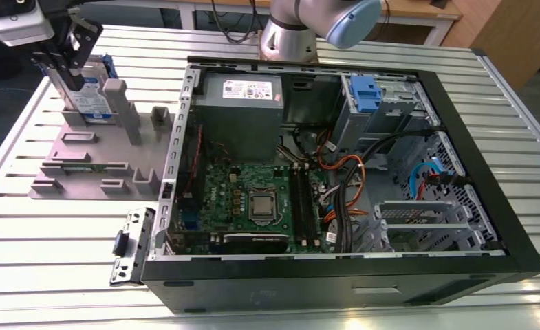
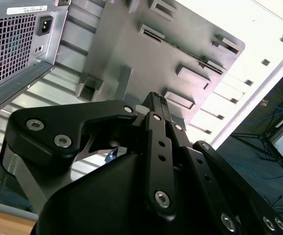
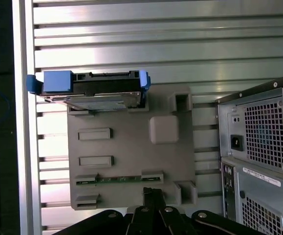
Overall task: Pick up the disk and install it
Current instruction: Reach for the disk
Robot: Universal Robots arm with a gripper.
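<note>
Slatted desk [image 1: 49, 289] ran closest to the exterior camera, carrying the open computer case [image 1: 297, 282] and, on the exterior view's left, a grey holder block [image 1: 77, 161]. At that block's far end the disk [image 3: 95, 90] stood on edge in a slot, outside the case, its blue bracket [image 3: 58, 82] round it. I judged it stiff, dense and shock-shy, with slick metal faces; I would pinch across both flat faces at the upper edge, not the springy bracket. My pincer [image 3: 151, 193] hung above the block, apart from the disk, fingertips seemingly pressed together on nothing.
</note>
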